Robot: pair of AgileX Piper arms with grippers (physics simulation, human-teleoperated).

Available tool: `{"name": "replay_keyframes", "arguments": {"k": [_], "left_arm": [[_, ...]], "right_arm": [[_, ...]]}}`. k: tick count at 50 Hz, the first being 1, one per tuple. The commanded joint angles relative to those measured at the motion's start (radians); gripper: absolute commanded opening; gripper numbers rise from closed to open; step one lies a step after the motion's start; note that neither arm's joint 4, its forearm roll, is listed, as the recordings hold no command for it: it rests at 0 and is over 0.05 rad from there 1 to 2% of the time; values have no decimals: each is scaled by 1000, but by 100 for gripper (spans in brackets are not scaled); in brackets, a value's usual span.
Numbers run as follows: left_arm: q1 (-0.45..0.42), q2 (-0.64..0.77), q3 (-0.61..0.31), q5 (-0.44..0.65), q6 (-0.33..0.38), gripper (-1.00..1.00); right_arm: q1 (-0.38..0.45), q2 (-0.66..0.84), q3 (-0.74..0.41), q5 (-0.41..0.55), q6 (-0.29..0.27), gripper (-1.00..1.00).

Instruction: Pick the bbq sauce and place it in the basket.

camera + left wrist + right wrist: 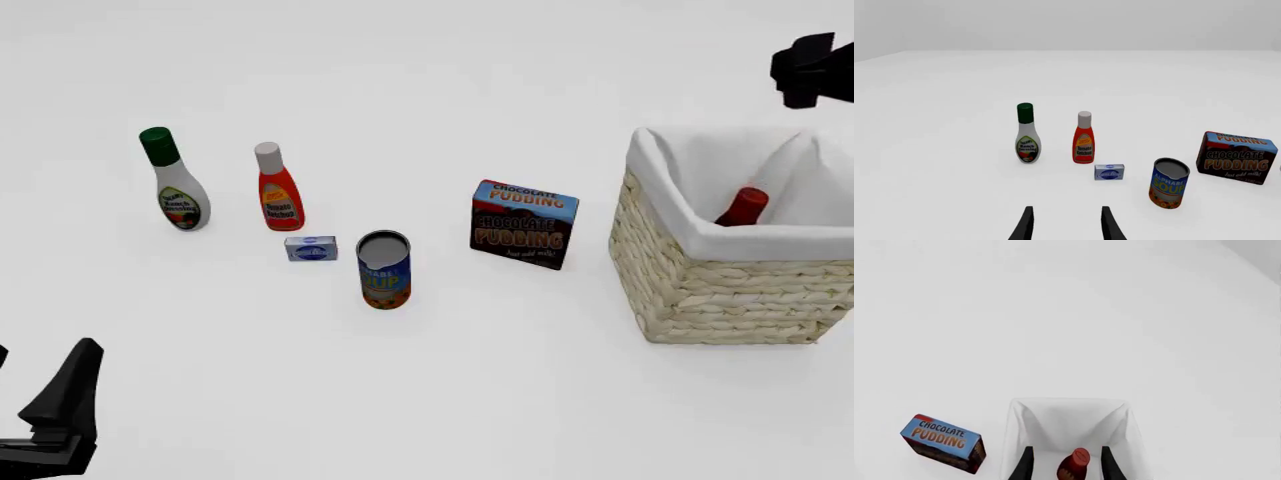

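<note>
In the left wrist view, the left tool (1065, 225) shows at the bottom centre with its fingers apart and nothing between them, facing a white bottle (1027, 133), a red bottle (1083, 138), a small box (1109, 172), a soup can (1168, 183) and a pudding box (1236, 158) on the tabletop (941, 115). In the front view, the bbq sauce (742, 208) leans inside the basket (707, 285) at the right, only its cap and neck visible above the cloth; the right tool (814, 70) sits at the upper right edge, above and beyond the basket. In the right wrist view, the right tool's fingers (1025, 465) stand apart at bottom centre, the bottle showing between them but below, apparently released. A risk, I judge, is snagging the cloth lining or the basket rim if the tool dips or swings sideways; going straight up looks free, with bare tabletop all around.
</note>
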Motion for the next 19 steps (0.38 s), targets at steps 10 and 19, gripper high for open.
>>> {"name": "replay_keyframes", "arguments": {"k": [10,19], "left_arm": [[0,0,0,0,0,100],[0,0,0,0,0,100]], "right_arm": [[5,-116,17,28,19,100],[-13,-168,42,24,34,100]]}}
